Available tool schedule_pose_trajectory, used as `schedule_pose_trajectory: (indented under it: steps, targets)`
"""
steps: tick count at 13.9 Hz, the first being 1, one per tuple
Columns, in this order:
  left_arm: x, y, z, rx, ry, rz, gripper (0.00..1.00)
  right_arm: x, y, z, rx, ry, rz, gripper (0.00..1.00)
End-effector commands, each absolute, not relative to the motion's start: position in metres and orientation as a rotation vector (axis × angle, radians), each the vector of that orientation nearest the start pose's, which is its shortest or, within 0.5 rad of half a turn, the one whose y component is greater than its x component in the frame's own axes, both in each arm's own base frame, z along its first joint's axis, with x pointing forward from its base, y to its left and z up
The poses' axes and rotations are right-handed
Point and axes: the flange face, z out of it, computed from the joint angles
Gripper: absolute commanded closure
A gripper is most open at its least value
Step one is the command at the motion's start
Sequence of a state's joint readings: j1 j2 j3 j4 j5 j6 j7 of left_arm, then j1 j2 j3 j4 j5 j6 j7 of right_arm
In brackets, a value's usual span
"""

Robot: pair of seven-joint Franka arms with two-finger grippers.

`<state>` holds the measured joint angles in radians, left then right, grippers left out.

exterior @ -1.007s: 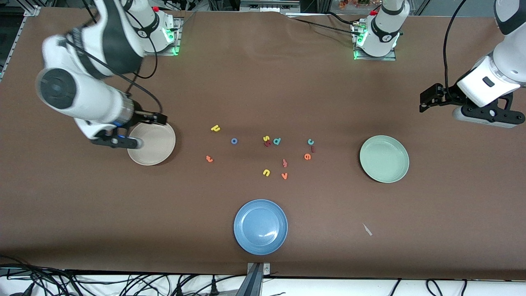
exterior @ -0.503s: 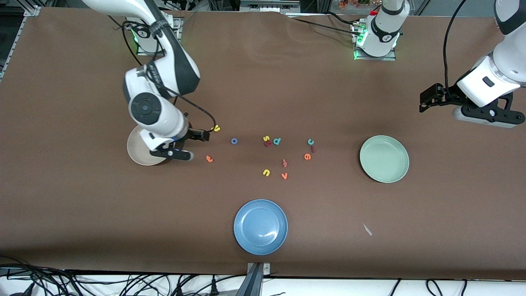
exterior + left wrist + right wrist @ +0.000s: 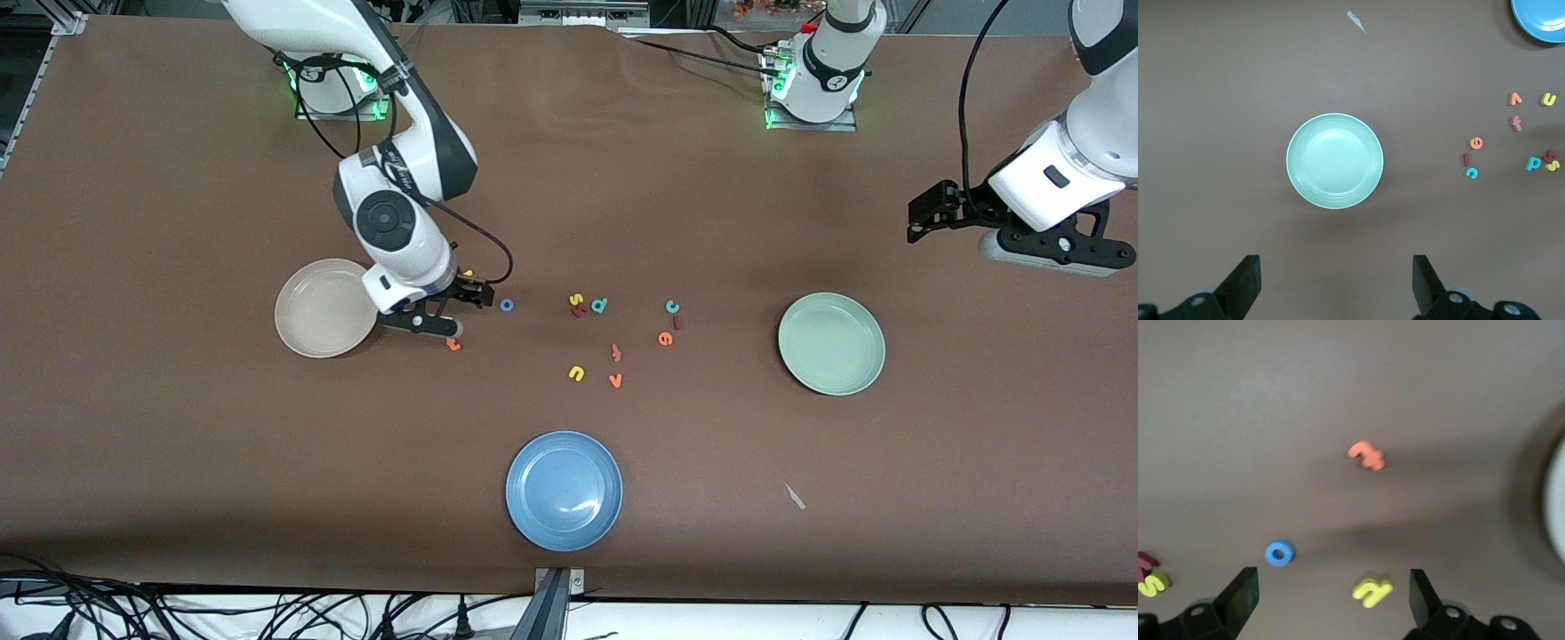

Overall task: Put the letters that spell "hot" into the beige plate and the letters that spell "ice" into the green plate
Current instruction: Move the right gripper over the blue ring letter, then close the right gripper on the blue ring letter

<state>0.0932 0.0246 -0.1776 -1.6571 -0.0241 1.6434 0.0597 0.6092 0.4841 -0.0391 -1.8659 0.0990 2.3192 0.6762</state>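
**Entry: letter-sorting table, nothing yet sorted.** Dial as in the front view, six o'clock toward that camera.

**Receptacles.**
- The round cream-beige plate [image 3: 324, 308] lies at nine o'clock of the letter cluster.
- The round pale mint-green plate [image 3: 831, 343] lies at three o'clock.
- The round blue plate [image 3: 564, 491] lies at six o'clock.
- All three are empty.

**"Hot" set, all on the brown tabletop.**
- The yellow foam h [image 3: 1371, 590] is directly under the right gripper.
- The blue foam ring o [image 3: 507, 305] is just at three o'clock of that gripper.
- The orange foam t [image 3: 453, 343] is at five o'clock of it.

**"Ice" set, huddled near the green plate.**
- The teal foam c [image 3: 673, 307].
- The dark red foam bar i [image 3: 677, 323] is just beside the c, with its long axis running twelve to six.
- The orange foam e [image 3: 665, 339].

**Grippers.**
- The right gripper [image 3: 1330, 603] hangs over the h with its jaws spread wide and holds nothing.
- The left gripper [image 3: 1336, 287] waits with its jaws wide and empty, over bare table at one o'clock of the green plate.

**Orientation.** In the right wrist view the h lies flat. Its long axis runs nearly along the line from one finger to the other, slightly tilted, and it sits off-centre toward one finger.

**Hazards, as judged.**
- Closing along that axis may squash or flip the thin foam, so a wrist turn looks advisable.
- The off-centre finger may land on the letter.
- The yellow foam u [image 3: 576, 373], the yellow foam s [image 3: 576, 300] and the orange foam v [image 3: 614, 380] invite mix-ups by colour.
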Motion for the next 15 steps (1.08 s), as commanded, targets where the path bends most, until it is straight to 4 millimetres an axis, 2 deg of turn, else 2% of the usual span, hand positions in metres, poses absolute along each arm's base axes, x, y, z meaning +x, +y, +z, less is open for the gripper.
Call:
schedule_pose_trajectory:
  steps: [1,3,5,7,11,15]
  targets:
    - [0.566,-0.051,0.581,-3.158,0.216,0.073,0.0,0.52,0.376,0.217,-3.072,0.259,0.034,0.0]
    - [0.566,-0.05,0.581,-3.158,0.214,0.073,0.0,0.516,0.387,0.203,-3.064,0.233,0.005,0.0]
    - [0.566,-0.05,0.581,-3.158,0.214,0.073,0.0,0.513,0.388,0.191,-3.072,0.227,0.017,0.0]
    - [0.566,-0.051,0.581,-3.158,0.216,0.073,0.0,0.507,0.397,0.188,-3.073,0.202,0.016,0.01]
    - [0.566,-0.051,0.581,-3.158,0.216,0.073,0.0,0.506,0.398,0.174,-3.068,0.195,-0.002,0.1]
    - [0.566,-0.051,0.581,-3.158,0.216,0.073,0.0,0.504,0.403,0.172,-3.06,0.184,0.001,0.24]
